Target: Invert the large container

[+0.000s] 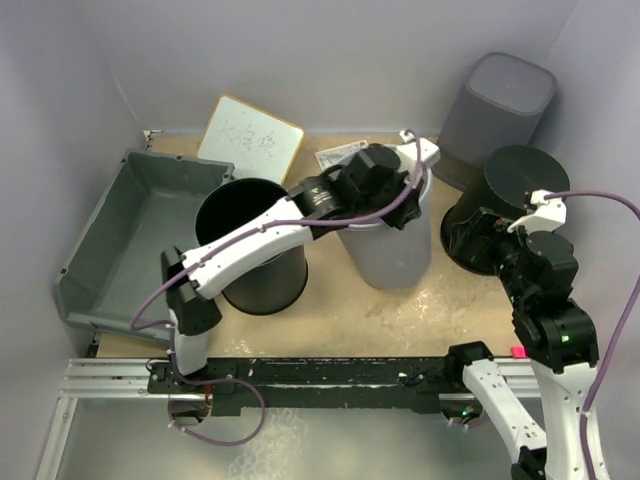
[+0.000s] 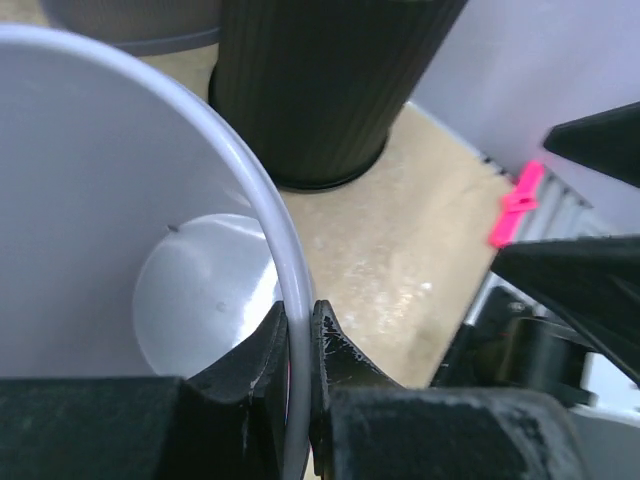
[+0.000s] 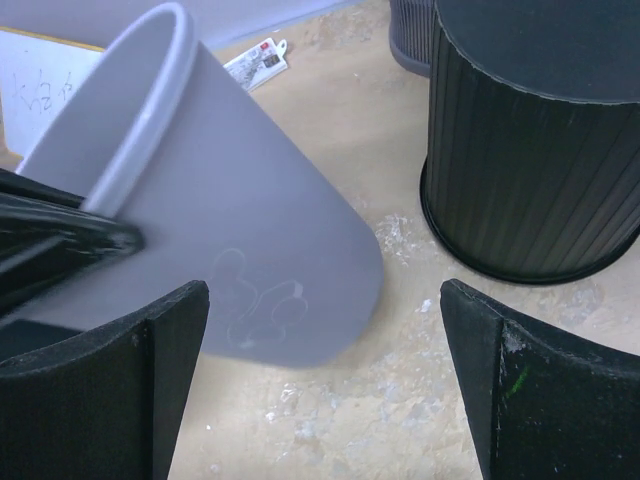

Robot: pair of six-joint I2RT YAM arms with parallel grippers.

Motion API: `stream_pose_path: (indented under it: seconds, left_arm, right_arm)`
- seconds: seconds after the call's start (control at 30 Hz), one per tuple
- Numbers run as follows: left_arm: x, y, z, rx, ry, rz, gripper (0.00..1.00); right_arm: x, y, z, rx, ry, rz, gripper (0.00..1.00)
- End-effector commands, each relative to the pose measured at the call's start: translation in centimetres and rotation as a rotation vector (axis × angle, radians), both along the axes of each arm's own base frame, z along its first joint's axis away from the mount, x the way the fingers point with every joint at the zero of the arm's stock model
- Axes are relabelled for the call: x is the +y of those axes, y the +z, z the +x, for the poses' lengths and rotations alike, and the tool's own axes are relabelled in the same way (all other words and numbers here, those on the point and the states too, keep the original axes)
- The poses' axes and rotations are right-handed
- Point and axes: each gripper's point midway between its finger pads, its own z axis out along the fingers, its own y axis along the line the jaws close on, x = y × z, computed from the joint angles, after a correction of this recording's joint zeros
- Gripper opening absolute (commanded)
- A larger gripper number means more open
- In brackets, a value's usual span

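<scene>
the big grey tub [image 1: 120, 240] sits at the far left of the table [image 1: 400, 310], open side up, seemingly tipped against the left wall, its long axis running near to far. it lies well to the left of my left hand [image 2: 299, 335], with the open black bucket [image 1: 250, 245] between them. my left arm is the nearer one, but it reaches off to the right, its hand pinched tight on the rim of the pale grey bucket [image 1: 385, 250], not the tub. my right hand [image 3: 320, 290] hangs spread wide and empty near the upturned black bucket [image 1: 505, 200], well apart from the tub.
</scene>
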Motion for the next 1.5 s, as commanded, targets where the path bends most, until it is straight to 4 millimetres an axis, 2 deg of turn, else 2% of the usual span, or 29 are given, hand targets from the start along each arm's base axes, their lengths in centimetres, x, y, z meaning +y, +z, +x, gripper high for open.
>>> stream_pose_path:
  seconds: [0.0, 0.17, 0.33, 0.5, 0.6, 0.67, 0.73, 0.8, 0.87, 0.97, 1.03, 1.13, 1.2, 1.33, 1.47]
  left_arm:
    - [2.8, 11.5, -0.3, 0.042, -0.049, -0.420, 0.00]
    - [4.8, 10.1, 1.4, 0.191, -0.070, -0.480, 0.00]
    - [5.7, 8.5, 3.0, 0.345, -0.121, -0.542, 0.00]
    - [4.7, 6.1, 4.4, 0.512, -0.174, -0.626, 0.00]
    - [3.7, 3.2, 5.4, 0.549, -0.150, -0.602, 0.00]
    - [3.6, 0.0, 6.3, 0.553, -0.098, -0.522, 0.00]
    - [4.2, -2.9, 6.9, 0.539, -0.045, -0.417, 0.13]
    - [5.4, -5.9, 8.1, 0.482, 0.036, -0.284, 0.25]
    - [6.6, -7.6, 8.7, 0.440, 0.086, -0.178, 0.31]
    - [8.2, -8.2, 9.3, 0.366, 0.135, -0.064, 0.40]
    - [8.8, -8.0, 9.4, 0.332, 0.141, -0.036, 0.43]
    - [8.8, -7.3, 9.1, 0.298, 0.133, -0.030, 0.44]
    - [8.7, -7.4, 8.8, 0.278, 0.136, -0.006, 0.44]
    - [8.3, -8.2, 8.4, 0.269, 0.131, 0.039, 0.38]
    - [8.1, -8.9, 8.1, 0.275, 0.128, 0.061, 0.30]
  right_arm:
    - [-0.5, 2.5, -0.6, -0.086, -0.002, -0.025, 1.00]
    - [0.5, 3.4, -1.2, -0.107, 0.045, 0.018, 1.00]
    - [1.1, 4.3, -2.0, -0.120, 0.066, 0.064, 1.00]
    - [1.5, 4.1, -3.0, -0.093, 0.085, 0.088, 1.00]
    - [1.3, 3.4, -3.1, -0.079, 0.075, 0.083, 1.00]
    - [1.2, 2.7, -3.1, -0.070, 0.064, 0.091, 1.00]
    - [1.8, 1.1, -3.7, -0.028, 0.088, 0.122, 1.00]
    - [2.2, 0.3, -4.1, -0.018, 0.087, 0.175, 1.00]
    - [2.4, -0.8, -4.4, -0.004, 0.070, 0.228, 1.00]
    - [2.9, -3.1, -4.8, 0.042, 0.031, 0.340, 1.00]
    - [3.2, -5.1, -5.2, 0.097, 0.021, 0.374, 1.00]
    - [2.1, -7.4, -6.4, 0.190, -0.086, 0.400, 1.00]
    - [1.3, -8.2, -7.2, 0.213, -0.141, 0.396, 1.00]
    - [1.1, -9.6, -7.7, 0.223, -0.192, 0.447, 1.00]
    - [3.3, -11.7, -6.9, 0.263, -0.113, 0.528, 1.00]
